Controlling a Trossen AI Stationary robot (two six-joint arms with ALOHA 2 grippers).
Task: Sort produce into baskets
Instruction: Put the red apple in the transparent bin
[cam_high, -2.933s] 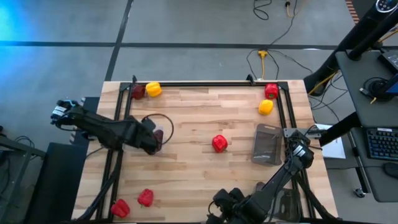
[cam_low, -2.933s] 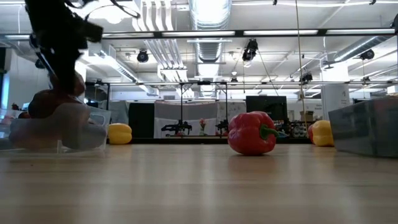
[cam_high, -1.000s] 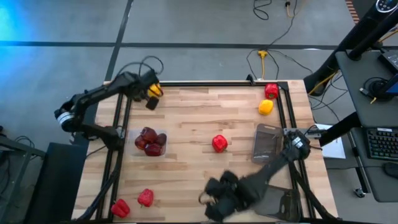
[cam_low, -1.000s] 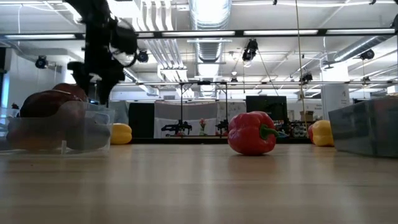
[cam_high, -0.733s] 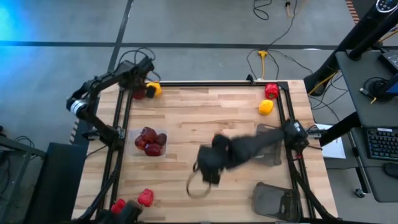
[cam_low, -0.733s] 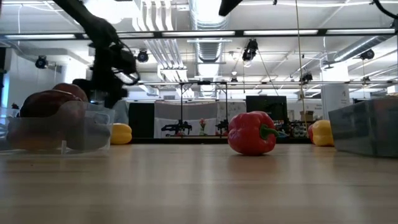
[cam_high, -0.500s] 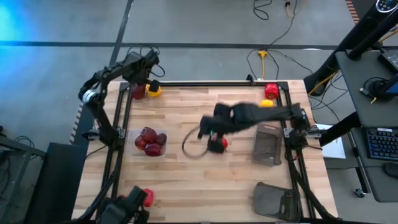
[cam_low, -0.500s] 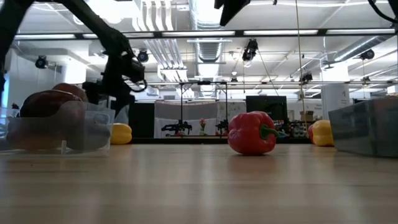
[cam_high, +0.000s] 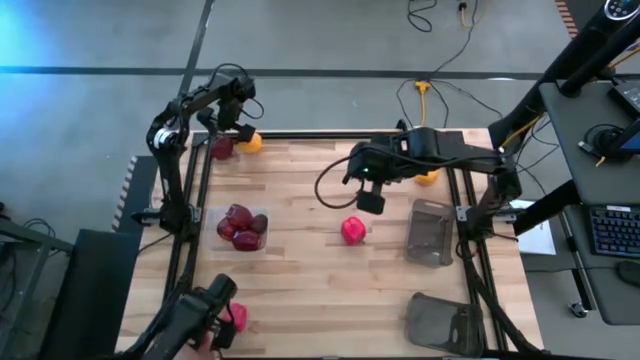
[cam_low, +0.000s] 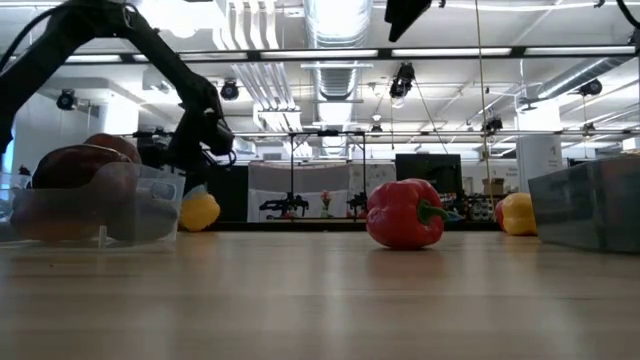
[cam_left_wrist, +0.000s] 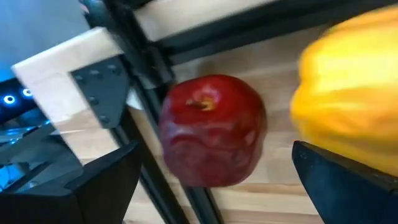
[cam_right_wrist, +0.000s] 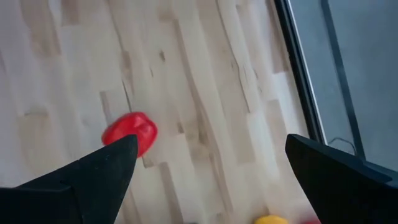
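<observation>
Looking from above, you see the left tool (cam_high: 232, 118) at the bench's (cam_high: 300, 290) eleven o'clock corner, wide open and empty, hanging over two pieces that lie side by side. The dark maroon apple (cam_left_wrist: 213, 129) sits between the fingers in the left wrist view, with its stem end facing the camera. The yellow pepper (cam_left_wrist: 351, 99) is just beside it, toward three o'clock on the bench. This closeness decides the next move: you should close on the maroon one only. Its basket, the clear tray (cam_high: 240, 227) with maroon pieces, lies toward six o'clock from there. The right tool (cam_high: 370, 195) hovers open and empty, just at twelve o'clock of the bright red pepper (cam_high: 352, 231) in the bench middle.
</observation>
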